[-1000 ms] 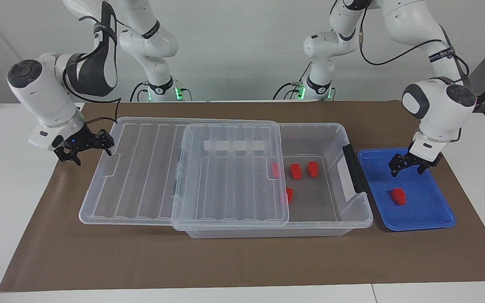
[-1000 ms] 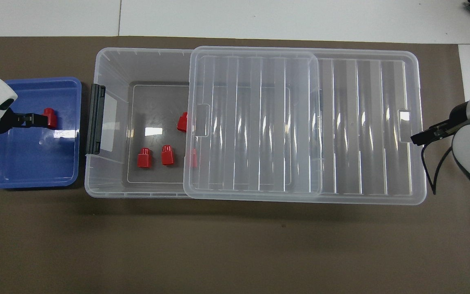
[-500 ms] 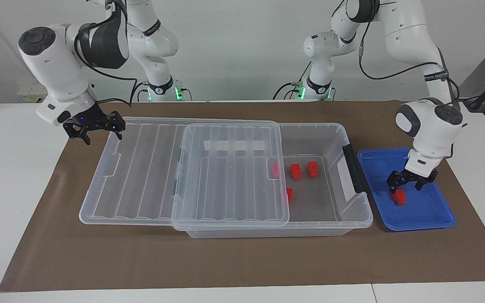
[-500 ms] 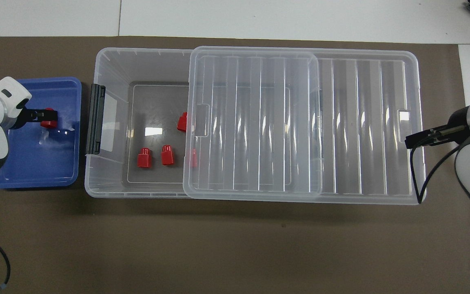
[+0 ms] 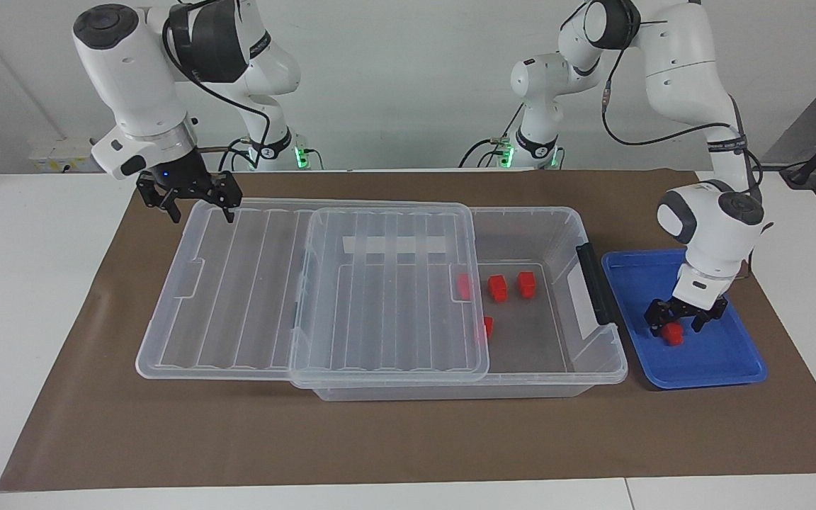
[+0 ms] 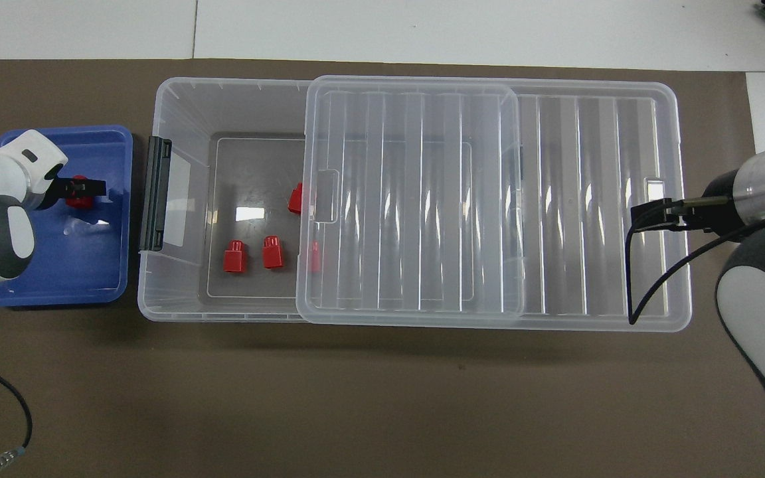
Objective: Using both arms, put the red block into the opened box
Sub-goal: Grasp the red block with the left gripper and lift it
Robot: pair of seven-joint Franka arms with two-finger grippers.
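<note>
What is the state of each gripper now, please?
Left gripper: open, down around the red block in the blue tray.
Right gripper: open, empty, over the clear lid.

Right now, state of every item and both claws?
Box: open at the left arm's end, four red blocks inside.
Lid: slid toward the right arm's end, half covering.
Latch: on the box's open end.
Red block: in the tray, not lifted.
Tray: beside the latch.
Left claw: open, straddling the block.
Right claw: open, empty, over the lid's outer end.

box: clear glossy plastic | tray: glossy blue plastic | mat: matt brown paper
</note>
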